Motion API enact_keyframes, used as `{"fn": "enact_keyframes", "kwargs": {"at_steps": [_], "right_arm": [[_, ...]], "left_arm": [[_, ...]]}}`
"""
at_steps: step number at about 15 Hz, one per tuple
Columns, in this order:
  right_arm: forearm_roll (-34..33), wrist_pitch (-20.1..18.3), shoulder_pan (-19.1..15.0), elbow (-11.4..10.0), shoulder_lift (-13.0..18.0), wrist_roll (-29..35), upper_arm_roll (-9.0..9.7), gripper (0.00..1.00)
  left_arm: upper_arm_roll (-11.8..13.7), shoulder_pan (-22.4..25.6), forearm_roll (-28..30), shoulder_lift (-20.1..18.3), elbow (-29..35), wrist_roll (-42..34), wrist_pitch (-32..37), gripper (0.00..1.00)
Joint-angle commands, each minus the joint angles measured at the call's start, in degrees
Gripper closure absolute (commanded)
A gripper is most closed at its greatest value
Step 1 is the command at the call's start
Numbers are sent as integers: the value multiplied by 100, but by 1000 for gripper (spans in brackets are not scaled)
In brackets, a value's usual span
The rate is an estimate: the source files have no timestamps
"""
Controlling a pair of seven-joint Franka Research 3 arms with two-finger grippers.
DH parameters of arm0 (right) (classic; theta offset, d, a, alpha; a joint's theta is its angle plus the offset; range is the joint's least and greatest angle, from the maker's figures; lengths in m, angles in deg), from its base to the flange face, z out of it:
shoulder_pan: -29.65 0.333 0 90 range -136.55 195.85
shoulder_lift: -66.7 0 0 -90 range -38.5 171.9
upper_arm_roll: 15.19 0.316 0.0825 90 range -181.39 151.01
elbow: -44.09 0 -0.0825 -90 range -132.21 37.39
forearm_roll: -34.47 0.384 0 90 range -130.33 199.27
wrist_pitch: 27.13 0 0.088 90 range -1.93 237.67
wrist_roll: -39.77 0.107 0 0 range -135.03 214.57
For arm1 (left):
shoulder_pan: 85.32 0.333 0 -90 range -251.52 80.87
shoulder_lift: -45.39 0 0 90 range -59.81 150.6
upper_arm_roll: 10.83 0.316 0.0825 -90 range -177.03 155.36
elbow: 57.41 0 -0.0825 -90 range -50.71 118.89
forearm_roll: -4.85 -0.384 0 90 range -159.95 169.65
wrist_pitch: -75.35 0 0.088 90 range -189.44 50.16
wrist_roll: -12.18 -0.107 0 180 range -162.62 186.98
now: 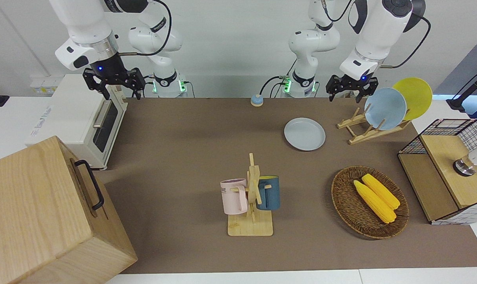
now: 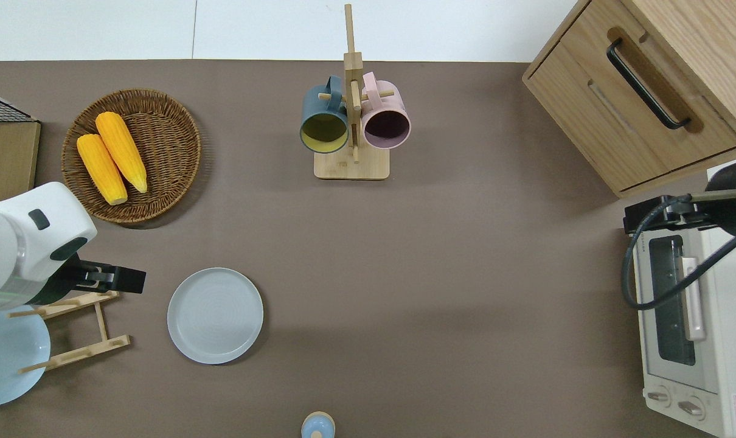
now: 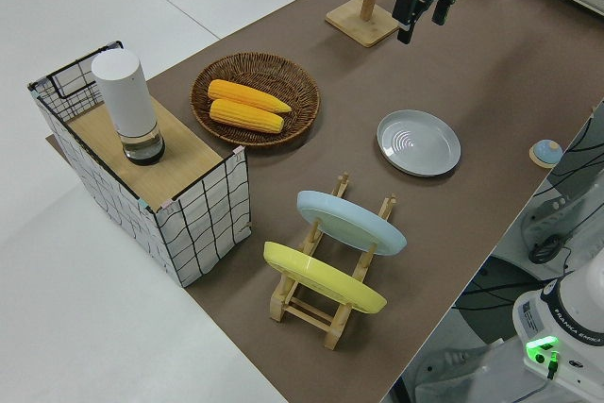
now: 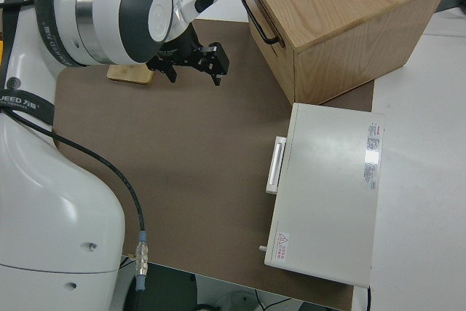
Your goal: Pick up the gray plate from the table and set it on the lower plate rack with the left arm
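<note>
Past wooden cabinet (image 1: 45, 205) at seven o'clock of the front view, parked right arm (image 1: 86, 35) and mug stand (image 1: 253, 197), finds gray plate (image 1: 304, 134) flat on the table (image 1: 183, 138), untouched, with lower plate rack (image 1: 360, 132) just beside it at its three o'clock. Shows left gripper (image 1: 351, 90) empty, jaws apart, hovering over the rack's free end, near the racked light blue plate (image 1: 385, 108) and yellow plate (image 1: 418, 94). Leaves, by the look of it, everything to do: reach, grip, lift, slot.

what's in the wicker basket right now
Two yellow corn cobs lie side by side in the basket. The weave directly under them is covered.
</note>
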Motion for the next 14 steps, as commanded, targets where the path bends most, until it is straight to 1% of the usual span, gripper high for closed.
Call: {"fn": "enact_keyframes", "kwargs": {"at_steps": [1, 14], "right_arm": [[24, -34, -12, 29, -11, 22, 17, 17], [24, -34, -12, 29, -11, 22, 17, 17]], "left_arm": [[59, 49, 205, 28, -83, 39, 120, 5], [77, 50, 216, -16, -22, 145, 129, 5]]}}
